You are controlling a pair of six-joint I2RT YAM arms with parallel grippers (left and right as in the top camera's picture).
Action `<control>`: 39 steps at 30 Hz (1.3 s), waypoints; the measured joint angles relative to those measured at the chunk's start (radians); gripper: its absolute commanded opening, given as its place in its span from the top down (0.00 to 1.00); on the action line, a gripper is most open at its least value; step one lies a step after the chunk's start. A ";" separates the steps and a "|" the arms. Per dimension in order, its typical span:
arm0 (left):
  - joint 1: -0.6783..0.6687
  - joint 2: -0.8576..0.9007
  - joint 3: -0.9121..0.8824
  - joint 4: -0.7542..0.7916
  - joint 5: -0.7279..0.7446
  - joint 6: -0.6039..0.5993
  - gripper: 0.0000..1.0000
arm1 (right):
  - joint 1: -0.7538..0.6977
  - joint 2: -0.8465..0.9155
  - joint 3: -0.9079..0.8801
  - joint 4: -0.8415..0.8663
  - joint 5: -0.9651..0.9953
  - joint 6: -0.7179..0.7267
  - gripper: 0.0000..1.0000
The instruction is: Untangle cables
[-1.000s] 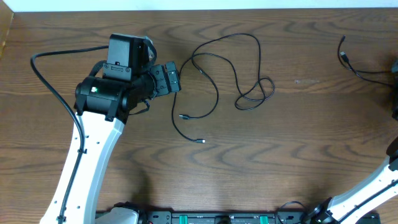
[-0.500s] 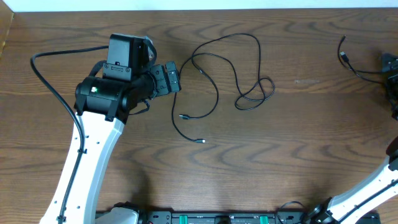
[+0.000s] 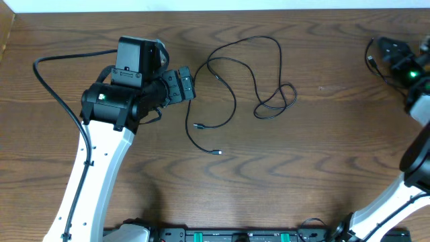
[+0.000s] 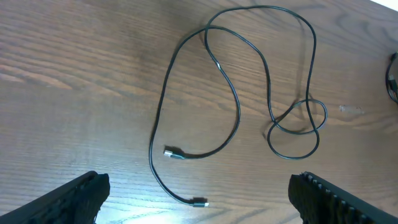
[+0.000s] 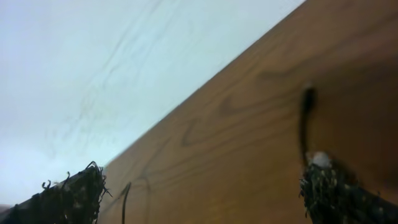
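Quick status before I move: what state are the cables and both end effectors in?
Long thin black cable: flat on wooden table, crossed loops, untouched.
Second black cable, far right: on table, ungripped.
Left end effector: open, empty.
Right end effector: open, empty.

Noted: thin black cable [image 3: 234, 106]; dark brown wood-grain desk [image 3: 302, 175]; white arm link [image 3: 101, 175]; black wrist housing [image 3: 138, 57].

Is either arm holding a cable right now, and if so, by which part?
Nothing is held. Both the left tool and the right tool are open; the black cable lies loose on the table.
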 measured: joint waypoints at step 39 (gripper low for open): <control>0.000 0.055 0.000 0.005 0.000 0.000 0.03 | 0.122 0.160 0.002 0.071 0.680 0.023 0.01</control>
